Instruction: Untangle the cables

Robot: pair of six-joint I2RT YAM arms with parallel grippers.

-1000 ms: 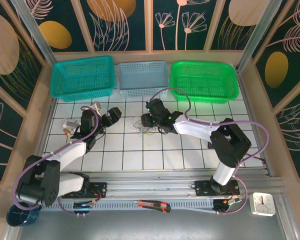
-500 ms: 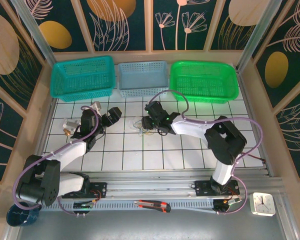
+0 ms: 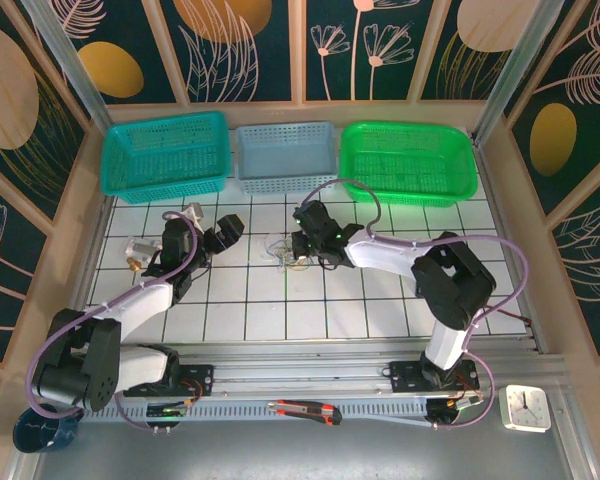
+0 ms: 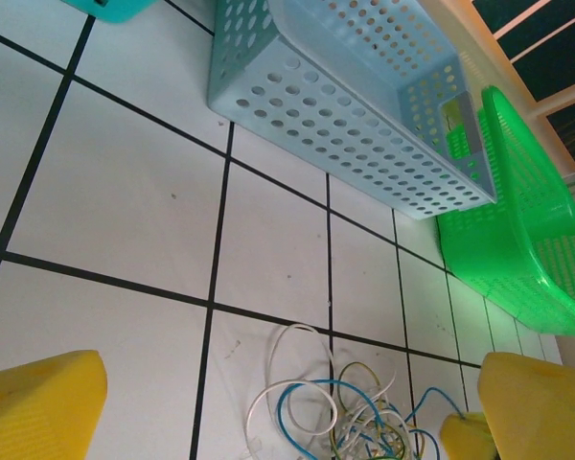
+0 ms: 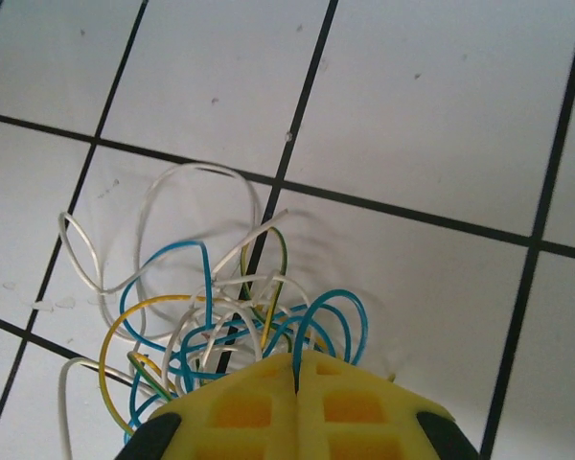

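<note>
The cables run under the right gripper, its tips pressed together; which strands it pinches, I can't tell; their near loops are cut off.

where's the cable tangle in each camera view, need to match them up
Top external: cables mid-table, just left of the right gripper, in front of the blue basket.
Left wrist: cables at the bottom edge, right of centre, with the blue basket above.
Right wrist: cables lower left of centre, running into the shut right gripper.
Shared landmark: a black tile line passing under the tangle.
</note>
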